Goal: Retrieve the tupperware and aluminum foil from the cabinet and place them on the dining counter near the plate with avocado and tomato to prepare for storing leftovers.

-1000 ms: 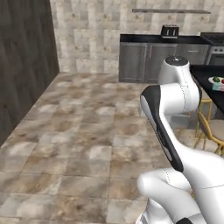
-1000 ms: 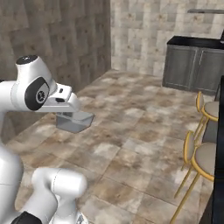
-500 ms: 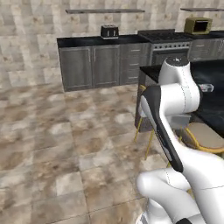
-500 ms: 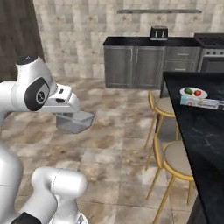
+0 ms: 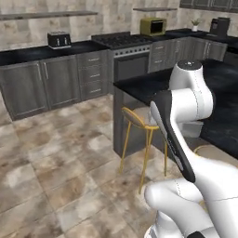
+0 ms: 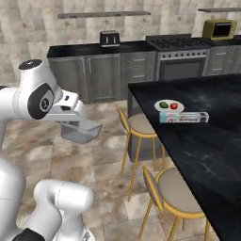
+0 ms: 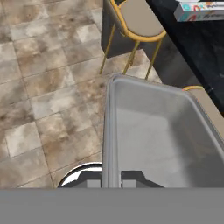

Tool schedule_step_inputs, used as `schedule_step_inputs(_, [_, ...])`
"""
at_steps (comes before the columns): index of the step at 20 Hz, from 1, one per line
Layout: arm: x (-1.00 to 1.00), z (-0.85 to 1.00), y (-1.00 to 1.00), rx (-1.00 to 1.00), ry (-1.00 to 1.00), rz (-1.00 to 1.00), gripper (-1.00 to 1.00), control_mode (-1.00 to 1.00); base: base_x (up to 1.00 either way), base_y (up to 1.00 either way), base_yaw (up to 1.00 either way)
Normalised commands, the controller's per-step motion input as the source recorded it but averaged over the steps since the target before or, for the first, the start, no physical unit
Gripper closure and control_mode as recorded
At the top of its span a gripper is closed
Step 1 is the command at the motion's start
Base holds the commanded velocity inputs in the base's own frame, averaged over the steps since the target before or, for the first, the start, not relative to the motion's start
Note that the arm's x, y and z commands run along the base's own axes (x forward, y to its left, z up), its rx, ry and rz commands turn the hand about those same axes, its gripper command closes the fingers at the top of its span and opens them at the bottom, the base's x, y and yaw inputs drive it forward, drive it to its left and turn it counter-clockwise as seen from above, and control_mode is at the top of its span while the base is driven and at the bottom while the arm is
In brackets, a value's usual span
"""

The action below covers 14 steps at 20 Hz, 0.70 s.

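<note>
Your gripper was pinched on the near wall of the tupperware, one dark tip on each side of the rim, and the clear greyish container hung out in front of the hand, above the tiled floor. In the right base view you could see the tupperware carried at the arm's end, off to the left of the dining counter and well apart from it, not resting on anything.

On the dining counter's black marble top, the aluminum foil lay flat on its long side, just in front of the plate with avocado and tomato and so close that you could not tell whether box and plate touched. The green piece sat to the left on the plate, the red piece to the right. From the hand view you caught the foil box at the top right corner (only part of it was in frame).

Two stools with yellow legs and tan seats stood along the counter's side. Beyond, the long black counter carried a toaster, with a stove beside it.
</note>
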Motion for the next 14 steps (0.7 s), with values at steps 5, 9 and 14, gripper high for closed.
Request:
schedule_step_inputs(5, [0.0,0.0,0.0,0.0,0.0,0.0,1.0,1.0,1.0,0.73,-0.53])
schedule_step_inputs(9, [0.0,0.0,0.0,0.0,0.0,0.0,1.0,1.0,1.0,0.78,-0.55])
schedule_step_inputs(14, [0.0,0.0,0.0,0.0,0.0,0.0,1.0,1.0,1.0,0.74,-0.56])
